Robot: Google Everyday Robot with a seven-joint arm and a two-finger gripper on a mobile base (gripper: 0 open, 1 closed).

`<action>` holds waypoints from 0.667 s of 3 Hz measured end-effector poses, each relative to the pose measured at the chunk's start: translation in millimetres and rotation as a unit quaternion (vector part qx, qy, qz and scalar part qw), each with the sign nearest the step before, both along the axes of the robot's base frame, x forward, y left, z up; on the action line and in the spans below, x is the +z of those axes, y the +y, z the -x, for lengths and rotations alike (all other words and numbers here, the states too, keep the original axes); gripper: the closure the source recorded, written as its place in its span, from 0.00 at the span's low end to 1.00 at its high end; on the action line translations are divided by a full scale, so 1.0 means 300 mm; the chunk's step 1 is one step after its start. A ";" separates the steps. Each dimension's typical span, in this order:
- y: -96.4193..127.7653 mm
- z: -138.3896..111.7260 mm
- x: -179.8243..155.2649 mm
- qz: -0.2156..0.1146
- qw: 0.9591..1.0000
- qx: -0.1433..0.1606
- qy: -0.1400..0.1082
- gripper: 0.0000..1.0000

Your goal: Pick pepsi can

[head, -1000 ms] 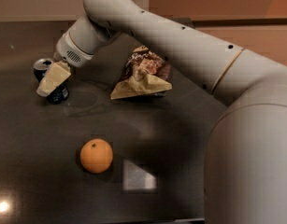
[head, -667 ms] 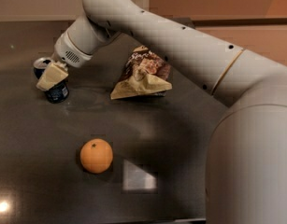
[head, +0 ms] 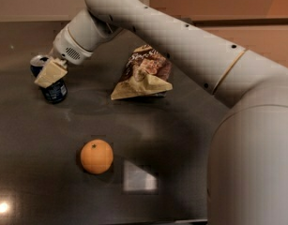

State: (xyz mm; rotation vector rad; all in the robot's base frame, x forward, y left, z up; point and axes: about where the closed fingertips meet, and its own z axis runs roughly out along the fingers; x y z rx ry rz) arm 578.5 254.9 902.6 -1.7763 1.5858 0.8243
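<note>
Partly, the hand [head: 49, 73] covers the pepsi can [head: 55, 92].

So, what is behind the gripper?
The pepsi can stands behind the gripper, at the far left of the table. Its rim and lower body show; its upper side is covered.

blue pepsi can [head: 55, 92] upright, hand [head: 49, 73] at top

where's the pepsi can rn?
The can stands far left in the camera view on the table, the gripper over its upper half. The chip bag is to its right, the orange nearer the camera.
</note>
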 end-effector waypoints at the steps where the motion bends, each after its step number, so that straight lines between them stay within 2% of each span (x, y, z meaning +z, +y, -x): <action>1: -0.005 0.007 0.074 -0.015 1.000 0.025 -0.004 1.00; 2: -0.016 0.004 0.170 -0.025 0.998 0.046 -0.018 1.00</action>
